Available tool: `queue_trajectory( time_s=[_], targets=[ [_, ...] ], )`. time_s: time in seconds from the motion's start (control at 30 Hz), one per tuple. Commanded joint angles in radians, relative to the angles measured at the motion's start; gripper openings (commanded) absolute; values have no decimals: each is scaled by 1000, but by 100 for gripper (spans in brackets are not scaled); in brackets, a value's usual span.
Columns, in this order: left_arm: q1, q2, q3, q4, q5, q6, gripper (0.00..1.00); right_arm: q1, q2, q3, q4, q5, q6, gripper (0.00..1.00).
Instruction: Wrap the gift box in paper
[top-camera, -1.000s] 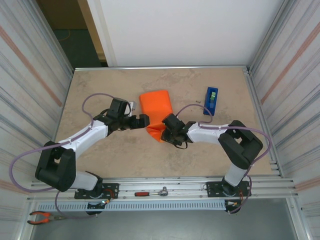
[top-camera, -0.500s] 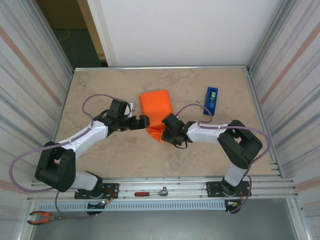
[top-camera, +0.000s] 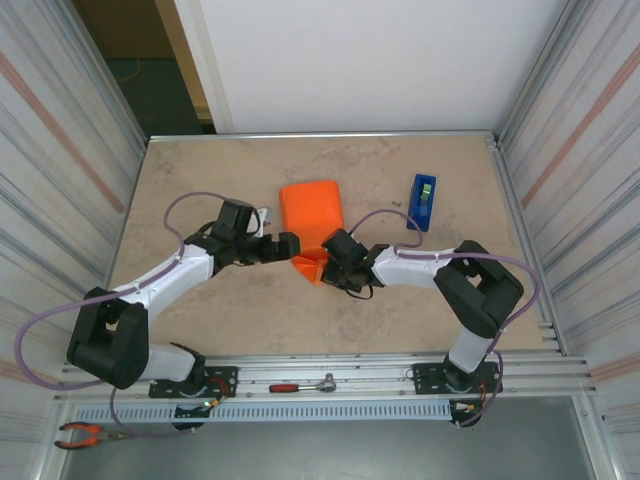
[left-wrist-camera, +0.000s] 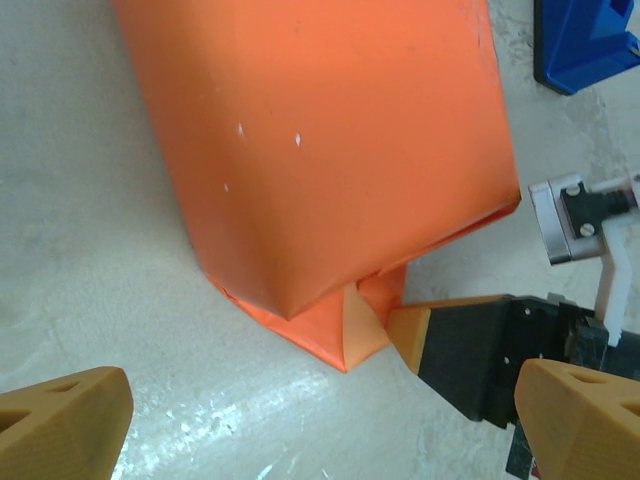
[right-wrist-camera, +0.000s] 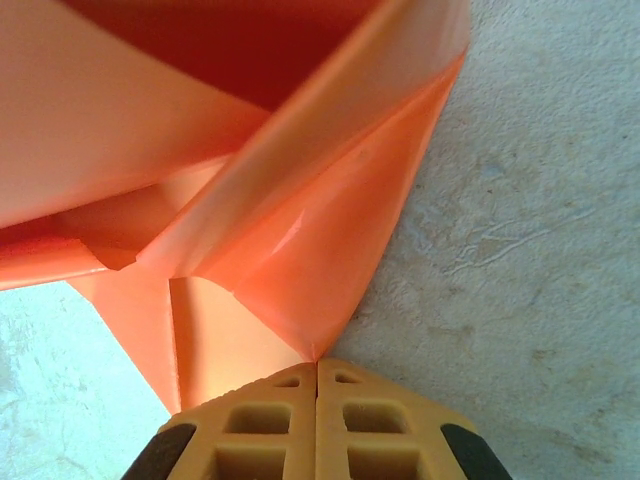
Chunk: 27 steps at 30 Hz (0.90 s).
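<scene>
Orange paper (top-camera: 310, 207) sits mid-table on the beige tabletop (top-camera: 220, 170), folded into a box-shaped parcel, and whatever it covers is hidden. The far end looks closed and flat. The near end is loose, with a triangular flap sticking out toward the arms and lying on the table.

Right gripper (top-camera: 322, 264) is at that near end, fingers pressed flat together with the flap's tip pinched in the seam between them. The right wrist view shows it clearly: paper (right-wrist-camera: 300, 200) creases down to a point right at the closed right gripper (right-wrist-camera: 317, 375).

Left gripper (top-camera: 286, 243) is just left of the flap, well above the table, fingers (left-wrist-camera: 65, 420) spread wide, holding nothing. In the left wrist view the paper (left-wrist-camera: 320, 150) lies between and beyond them, not touching.

Blue tape dispenser (top-camera: 423, 201) stands to the right of the parcel, apart from it.
</scene>
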Motion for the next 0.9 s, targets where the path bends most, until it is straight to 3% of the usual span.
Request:
queue_trajectory(
  time_s=[0.0, 0.2, 0.33, 0.67, 0.87],
  targets=[
    [4, -42, -46, 1, 74, -17, 94, 2, -39, 18, -26, 12, -7, 0],
    [-34, -115, -150, 12, 108, -8, 60, -19, -71, 30, -28, -4, -14, 0],
    [-83, -143, -217, 49, 111, -9, 45, -37, -85, 27, -8, -26, -14, 0],
    [-251, -67, -221, 120, 46, 34, 39, -61, -101, 23, 50, -80, 7, 0],
    [-284, 37, -194, 199, 49, 44, 31, -69, -114, 8, 80, -101, 20, 0]
  ],
)
